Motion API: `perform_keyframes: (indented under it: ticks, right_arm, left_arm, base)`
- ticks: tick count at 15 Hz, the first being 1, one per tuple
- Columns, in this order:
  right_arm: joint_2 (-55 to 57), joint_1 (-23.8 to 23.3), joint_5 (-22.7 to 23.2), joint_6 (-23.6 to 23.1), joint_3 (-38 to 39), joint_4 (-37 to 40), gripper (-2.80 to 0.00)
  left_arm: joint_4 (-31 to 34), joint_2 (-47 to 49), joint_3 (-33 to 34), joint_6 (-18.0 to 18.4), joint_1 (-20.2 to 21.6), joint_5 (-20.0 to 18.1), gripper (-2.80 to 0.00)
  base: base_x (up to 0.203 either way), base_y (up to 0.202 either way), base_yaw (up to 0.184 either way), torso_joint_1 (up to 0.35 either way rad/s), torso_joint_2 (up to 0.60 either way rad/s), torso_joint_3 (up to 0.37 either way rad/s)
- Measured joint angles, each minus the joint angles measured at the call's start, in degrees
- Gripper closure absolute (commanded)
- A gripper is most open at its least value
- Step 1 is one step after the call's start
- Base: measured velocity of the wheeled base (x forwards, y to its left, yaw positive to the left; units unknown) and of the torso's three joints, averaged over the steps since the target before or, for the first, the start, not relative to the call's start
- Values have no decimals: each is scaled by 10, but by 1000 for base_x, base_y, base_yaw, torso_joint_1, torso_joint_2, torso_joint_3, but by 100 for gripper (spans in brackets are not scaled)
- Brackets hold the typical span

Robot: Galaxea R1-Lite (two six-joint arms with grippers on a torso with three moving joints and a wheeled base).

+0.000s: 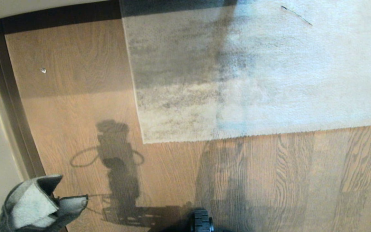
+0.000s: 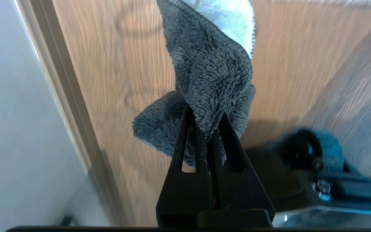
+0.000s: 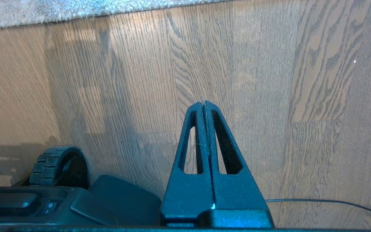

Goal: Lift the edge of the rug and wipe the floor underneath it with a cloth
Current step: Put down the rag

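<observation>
Head view | left gripper (image 2: pixel 204 120) clamps folded fuzzy grey cloth (image 1: pixel 32 203) at 7 o'clock, ready for wiping | right gripper (image 3: pixel 204 103) closed, empty | pale grey mottled rug edge (image 1: pixel 253 135) flat at 12 o'clock

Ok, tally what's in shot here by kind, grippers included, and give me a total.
Grippers: 2, left gripper and right gripper
Cloths: 1, grey cloth
Rugs: 1, pale grey rug
Base wheels: 1, black wheel
Total: 5
</observation>
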Motion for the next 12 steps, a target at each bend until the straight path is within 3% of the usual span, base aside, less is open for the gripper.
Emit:
perform_keyframes:
  ticks: [7, 12]
  right_arm:
    - [0, 0, 0, 0, 0, 0, 0]
    - [0, 0, 0, 0, 0, 0, 0]
  left_arm:
    - [-46, 177, 8, -81, -26, 18, 0]
    - [-151, 309, 8, -108, -28, 20, 0]
  base:
    - [0, 0, 0, 0, 0, 0]
    - [0, 0, 0, 0, 0, 0]
